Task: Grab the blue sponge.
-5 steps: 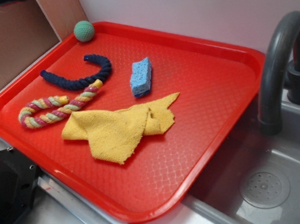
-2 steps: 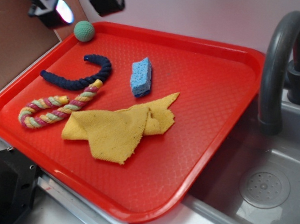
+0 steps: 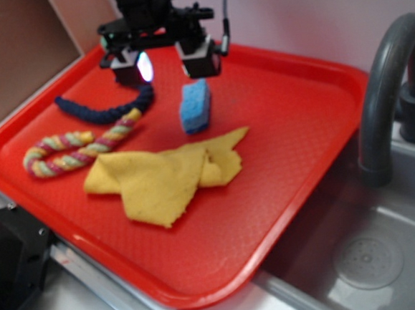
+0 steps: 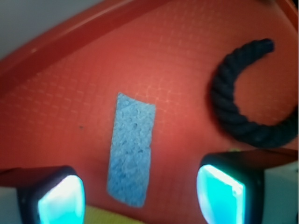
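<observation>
navy rope (image 3: 107, 112) partly hidden behind end effector (image 3: 164, 63)

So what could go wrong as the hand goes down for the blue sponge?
1. The hand hangs open above the sponge. In the wrist view the sponge sits nearer one finger than the other, so an uneven close may push it aside.
2. The navy rope lies close by the other finger, which might snag it.
3. The yellow cloth lies just past the sponge's near end and could get pinched too.
</observation>
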